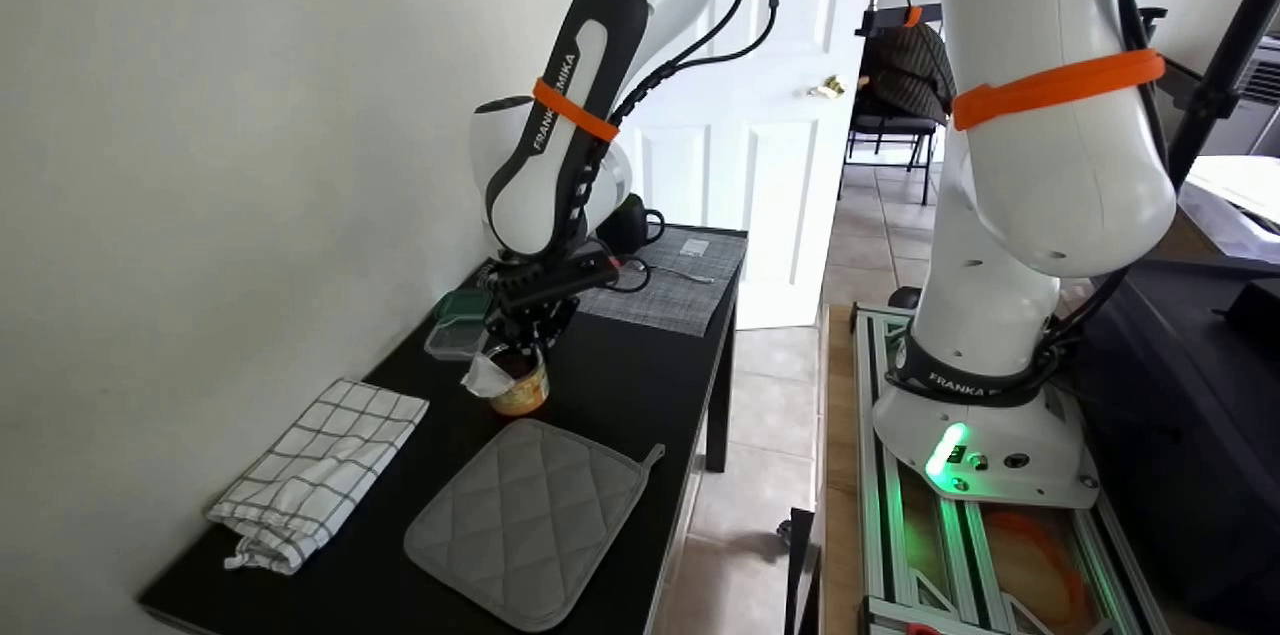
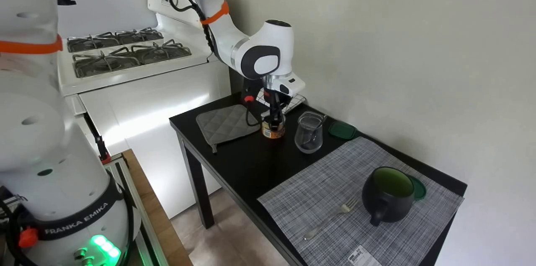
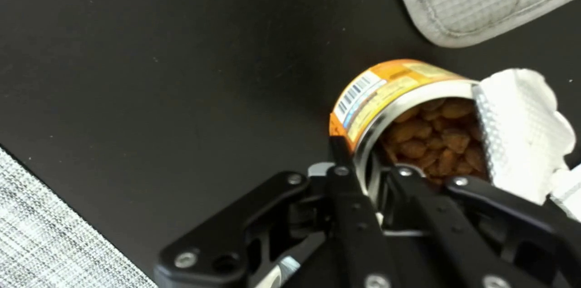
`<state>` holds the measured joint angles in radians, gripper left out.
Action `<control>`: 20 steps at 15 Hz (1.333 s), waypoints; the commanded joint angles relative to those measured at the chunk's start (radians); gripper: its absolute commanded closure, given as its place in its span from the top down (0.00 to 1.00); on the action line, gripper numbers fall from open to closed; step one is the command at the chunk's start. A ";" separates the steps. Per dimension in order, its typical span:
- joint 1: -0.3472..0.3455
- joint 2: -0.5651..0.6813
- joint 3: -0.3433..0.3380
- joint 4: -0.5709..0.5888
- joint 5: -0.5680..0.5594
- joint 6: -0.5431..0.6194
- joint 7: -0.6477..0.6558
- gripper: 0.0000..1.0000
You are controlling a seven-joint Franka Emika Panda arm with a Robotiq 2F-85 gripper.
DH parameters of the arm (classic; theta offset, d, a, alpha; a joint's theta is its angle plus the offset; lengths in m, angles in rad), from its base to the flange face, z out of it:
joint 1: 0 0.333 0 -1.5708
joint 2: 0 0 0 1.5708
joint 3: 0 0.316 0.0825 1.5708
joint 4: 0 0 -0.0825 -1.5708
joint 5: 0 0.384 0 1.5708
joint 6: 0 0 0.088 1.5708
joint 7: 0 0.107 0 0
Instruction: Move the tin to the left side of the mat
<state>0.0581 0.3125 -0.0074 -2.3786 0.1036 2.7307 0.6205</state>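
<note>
An open tin with an orange and yellow label [image 1: 525, 393] is over the black table, beside the corner of the grey quilted pad [image 1: 530, 525]. It also shows in an exterior view [image 2: 270, 133] and in the wrist view [image 3: 397, 80]. Nuts fill it, and a white foil lid [image 3: 522, 129] is peeled back over one side. My gripper [image 3: 361, 147] straddles the tin's rim, one finger inside and one outside, closed on the wall. I cannot tell whether the tin rests on the table or is slightly raised. A grey woven placemat [image 2: 310, 190] lies at the table's other end.
A clear glass jar [image 2: 309, 134] and a green lid [image 2: 342, 130] stand between tin and placemat. A dark mug [image 2: 385, 199], another green lid [image 2: 418, 187] and a fork [image 2: 331, 219] are on the placemat. A checked cloth [image 1: 325, 465] lies along the wall.
</note>
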 commanded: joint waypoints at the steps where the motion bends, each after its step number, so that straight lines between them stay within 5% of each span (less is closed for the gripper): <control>1: 0.032 -0.018 -0.027 -0.011 0.002 0.008 0.002 0.03; 7: 0.100 -0.096 -0.056 -0.047 -0.094 -0.003 0.038 0.03; 13: 0.163 -0.088 -0.039 0.049 -0.259 -0.143 0.055 0.03; 18: 0.130 -0.037 0.092 0.166 -0.110 -0.251 -0.212 0.03; 19: 0.151 -0.065 0.049 0.115 -0.170 -0.199 -0.103 0.12; 20: 0.150 -0.057 0.067 0.134 -0.144 -0.220 -0.145 0.12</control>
<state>0.2070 0.2557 0.0612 -2.2450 -0.0417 2.5119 0.4760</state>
